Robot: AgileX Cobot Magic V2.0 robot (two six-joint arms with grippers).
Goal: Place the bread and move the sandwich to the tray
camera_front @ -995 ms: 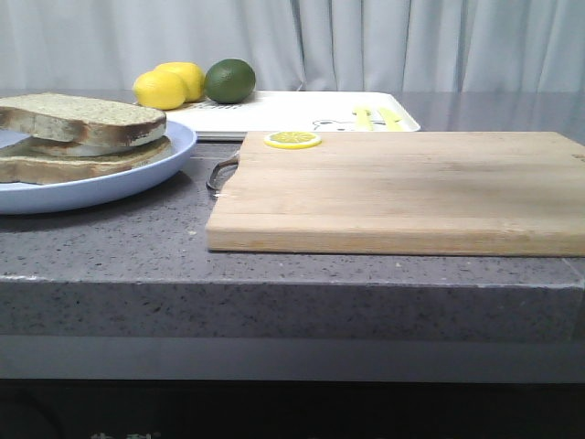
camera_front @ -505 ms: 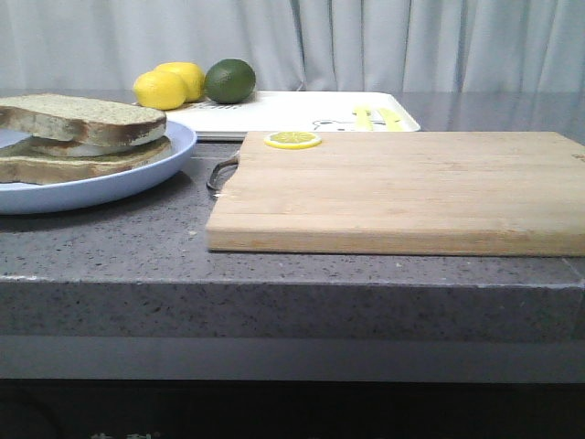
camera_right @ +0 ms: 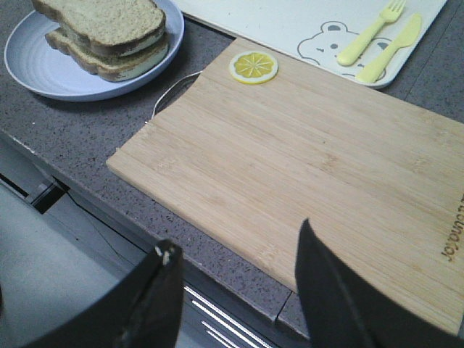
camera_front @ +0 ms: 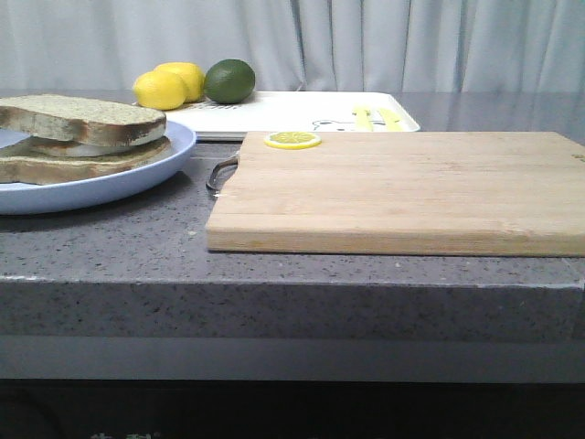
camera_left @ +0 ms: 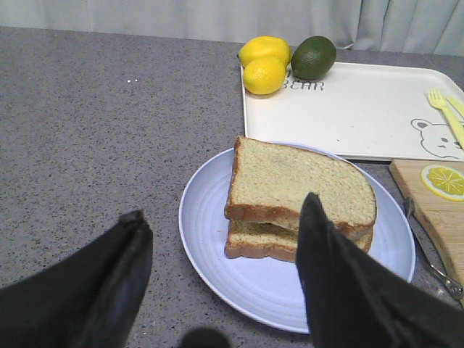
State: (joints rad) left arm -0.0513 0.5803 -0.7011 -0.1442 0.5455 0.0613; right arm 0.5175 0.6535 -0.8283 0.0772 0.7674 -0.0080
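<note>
Bread (camera_left: 293, 177) tops the sandwich (camera_front: 80, 137) on the pale-blue plate (camera_front: 137, 181), which we find at about nine o'clock on the grey countertop (camera_front: 137, 247) in the front view. Between the two brown-crusted slices we see a thin white layer, most clearly in the front view.

We see the wooden cutting board (camera_front: 402, 187) filling the centre and three o'clock side, its metal handle loop (camera_front: 219, 172) pointing toward the plate, the two just apart. A lemon slice (camera_front: 292, 140) lies on the board's far corner nearest the plate.

We place the tray (camera_front: 292, 112) at twelve o'clock, behind the board and close to the plate's far rim. On it we make out a bear print (camera_left: 437, 138) and a yellow fork and knife (camera_right: 377, 36). At its eleven o'clock corner sit two lemons (camera_front: 169, 85) and a lime (camera_front: 229, 80), all touching one another.

Our left gripper (camera_left: 225, 283) hangs over the near edge of the plate with its fingers spread wide, holding nothing. Our right gripper (camera_right: 239, 297) hovers over the near edge of the board, its fingers likewise parted and empty. Neither arm appears in the front view.
</note>
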